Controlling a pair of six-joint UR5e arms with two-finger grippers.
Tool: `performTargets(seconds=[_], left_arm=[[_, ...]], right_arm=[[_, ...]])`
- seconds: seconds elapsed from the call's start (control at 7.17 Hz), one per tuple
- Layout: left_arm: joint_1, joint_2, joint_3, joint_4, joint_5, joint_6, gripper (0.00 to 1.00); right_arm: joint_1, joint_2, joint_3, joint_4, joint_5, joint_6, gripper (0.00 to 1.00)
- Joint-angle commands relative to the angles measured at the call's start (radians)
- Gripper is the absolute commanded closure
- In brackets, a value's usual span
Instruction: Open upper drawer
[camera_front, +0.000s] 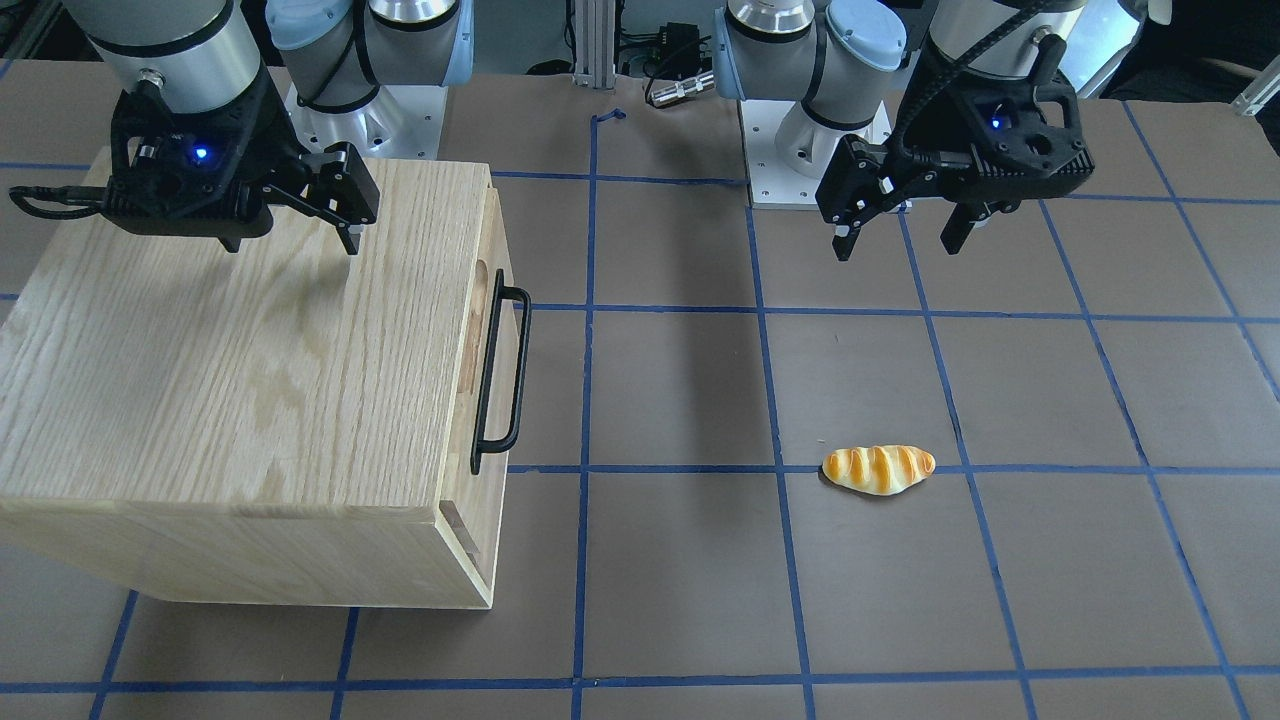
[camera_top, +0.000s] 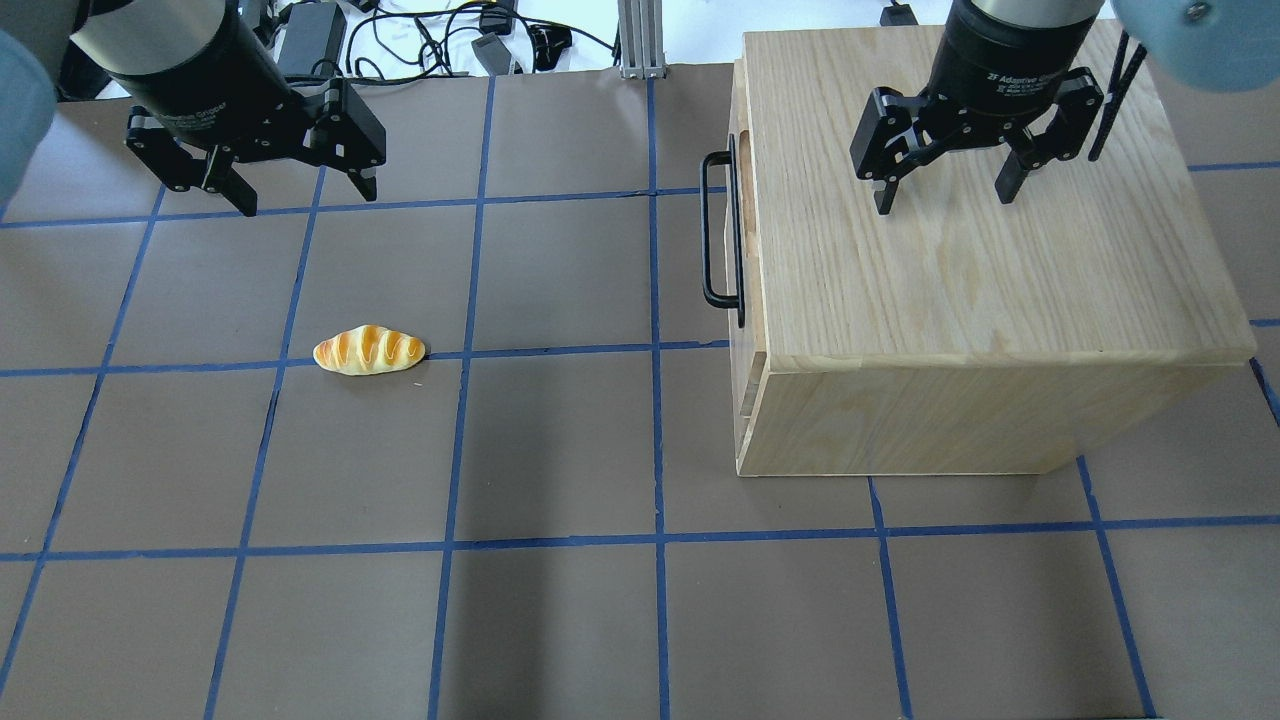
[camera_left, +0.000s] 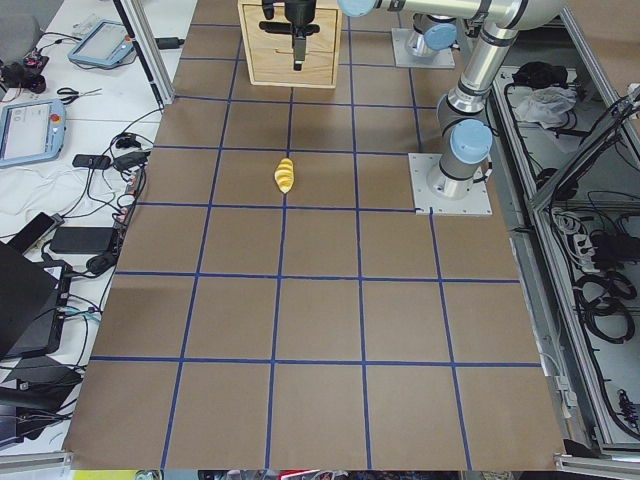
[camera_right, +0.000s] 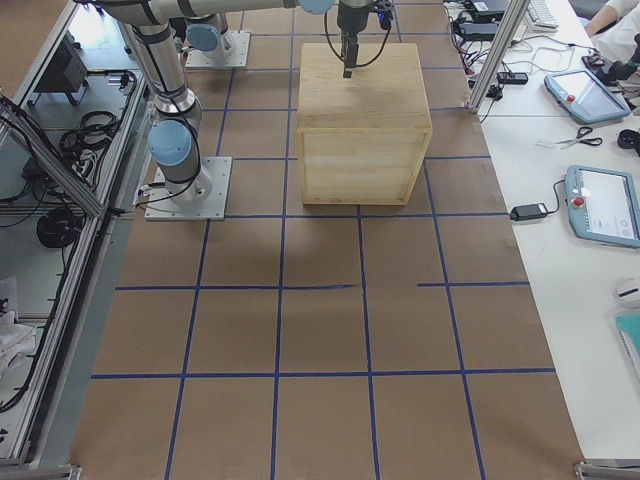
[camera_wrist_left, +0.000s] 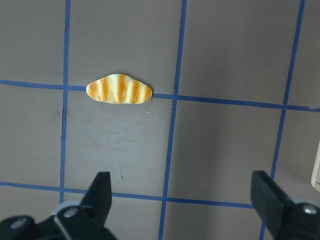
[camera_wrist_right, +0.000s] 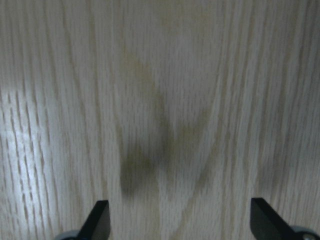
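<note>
The upper drawer (camera_top: 750, 290) is the pale-wood front at the top of the oak cabinet (camera_top: 980, 280), facing the table's middle. It looks shut. Its long black bar handle (camera_top: 716, 235) also shows in the front-facing view (camera_front: 497, 380). My right gripper (camera_top: 943, 200) is open and empty, hovering over the cabinet top, behind the drawer front; its wrist view shows only wood grain (camera_wrist_right: 160, 100). My left gripper (camera_top: 308, 198) is open and empty above the bare table, far from the cabinet. It also shows in the front-facing view (camera_front: 897, 248).
A toy bread roll (camera_top: 369, 351) lies on the brown table in front of my left gripper, also in the left wrist view (camera_wrist_left: 119, 89). Blue tape lines grid the table (camera_top: 560, 450). Cables and the arm bases stand at the back edge.
</note>
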Motion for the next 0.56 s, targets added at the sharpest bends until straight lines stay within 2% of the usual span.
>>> performTargets(seconds=[0.0, 0.42], left_arm=[[-0.002, 0.002, 0.0, -0.002, -0.002, 0.0, 0.0], [-0.002, 0.005, -0.002, -0.01, 0.0, 0.001, 0.0]], right_arm=[[0.0, 0.0, 0.001, 0.0, 0.0, 0.0, 0.0], [0.0, 0.0, 0.001, 0.0, 0.0, -0.002, 0.0]])
